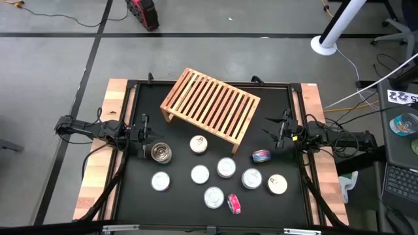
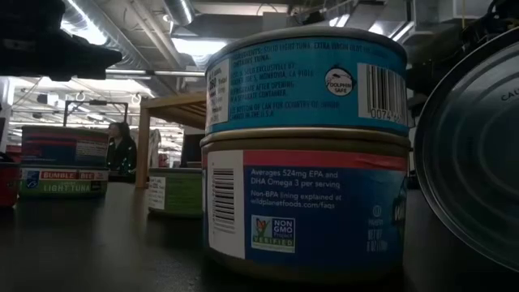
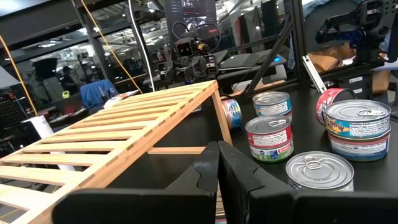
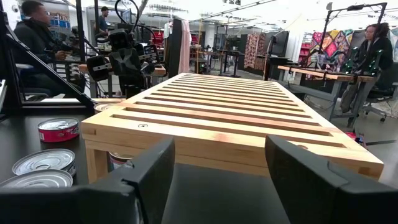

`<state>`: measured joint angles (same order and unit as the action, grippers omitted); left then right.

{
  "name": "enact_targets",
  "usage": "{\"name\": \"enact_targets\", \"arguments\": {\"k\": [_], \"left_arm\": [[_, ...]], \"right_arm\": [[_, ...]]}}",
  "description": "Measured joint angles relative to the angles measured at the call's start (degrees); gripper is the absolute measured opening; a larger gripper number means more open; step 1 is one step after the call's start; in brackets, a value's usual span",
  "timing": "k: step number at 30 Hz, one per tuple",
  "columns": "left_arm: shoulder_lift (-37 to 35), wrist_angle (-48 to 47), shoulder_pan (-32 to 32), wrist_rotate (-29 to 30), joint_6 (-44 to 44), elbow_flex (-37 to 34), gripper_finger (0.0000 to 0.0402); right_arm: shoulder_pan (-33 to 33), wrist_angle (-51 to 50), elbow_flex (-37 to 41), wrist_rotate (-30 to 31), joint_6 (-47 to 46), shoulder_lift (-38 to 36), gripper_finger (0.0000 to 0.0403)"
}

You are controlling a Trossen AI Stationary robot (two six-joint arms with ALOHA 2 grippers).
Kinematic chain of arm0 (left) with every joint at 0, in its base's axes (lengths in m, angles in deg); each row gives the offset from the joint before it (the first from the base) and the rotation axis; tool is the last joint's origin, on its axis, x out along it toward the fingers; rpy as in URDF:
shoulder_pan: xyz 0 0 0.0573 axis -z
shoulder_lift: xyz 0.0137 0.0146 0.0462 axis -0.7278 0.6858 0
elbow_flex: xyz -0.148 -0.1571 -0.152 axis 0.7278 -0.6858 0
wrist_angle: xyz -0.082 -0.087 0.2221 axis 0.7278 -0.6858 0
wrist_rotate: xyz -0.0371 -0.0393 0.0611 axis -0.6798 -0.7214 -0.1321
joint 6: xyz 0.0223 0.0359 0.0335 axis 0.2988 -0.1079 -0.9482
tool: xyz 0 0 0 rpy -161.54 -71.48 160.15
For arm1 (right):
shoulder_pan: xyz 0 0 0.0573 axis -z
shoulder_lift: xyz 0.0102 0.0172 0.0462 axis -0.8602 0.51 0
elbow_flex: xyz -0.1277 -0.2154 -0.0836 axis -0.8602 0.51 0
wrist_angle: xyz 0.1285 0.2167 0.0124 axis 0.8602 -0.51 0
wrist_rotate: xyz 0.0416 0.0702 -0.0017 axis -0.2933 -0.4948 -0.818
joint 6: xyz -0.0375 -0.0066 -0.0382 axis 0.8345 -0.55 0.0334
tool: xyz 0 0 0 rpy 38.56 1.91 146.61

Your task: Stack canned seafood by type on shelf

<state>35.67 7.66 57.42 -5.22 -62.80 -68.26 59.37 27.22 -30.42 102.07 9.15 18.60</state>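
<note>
The wooden slat shelf (image 1: 210, 107) stands on its legs at the mat's far middle, turned at a slant. Several round tins (image 1: 226, 168) lie scattered on the mat in front of it. Some of them are stacked in twos (image 3: 269, 137) (image 2: 304, 154). A blue tin (image 1: 261, 156) and a pink one (image 1: 234, 203) lie on their sides. My left gripper (image 1: 145, 136) (image 3: 217, 165) is shut, low at the mat's left, beside an open-topped tin (image 1: 161, 153). My right gripper (image 1: 277, 130) (image 4: 219, 149) is open, level, facing the shelf's right end (image 4: 230, 134).
Wooden boards (image 1: 101, 156) flank the black mat on both sides. Cables and a laptop (image 1: 400, 186) lie off the table's right side. People (image 4: 34, 37) sit at desks in the room beyond. Bare mat (image 1: 140, 196) lies near the left front corner.
</note>
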Motion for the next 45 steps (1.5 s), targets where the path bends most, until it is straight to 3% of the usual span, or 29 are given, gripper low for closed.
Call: {"name": "enact_targets", "arguments": {"k": [35, 45], "left_arm": [[0.00, 0.00, 0.00, 0.00, 0.02, 0.00, 0.0005], [0.00, 0.00, 0.00, 0.00, 5.14, 0.00, 0.0005]], "right_arm": [[-0.01, 0.26, 0.00, -0.03, -0.04, 0.00, 0.0248], [-0.02, -0.33, -2.88, -4.50, -8.15, -0.02, 0.0248]]}}
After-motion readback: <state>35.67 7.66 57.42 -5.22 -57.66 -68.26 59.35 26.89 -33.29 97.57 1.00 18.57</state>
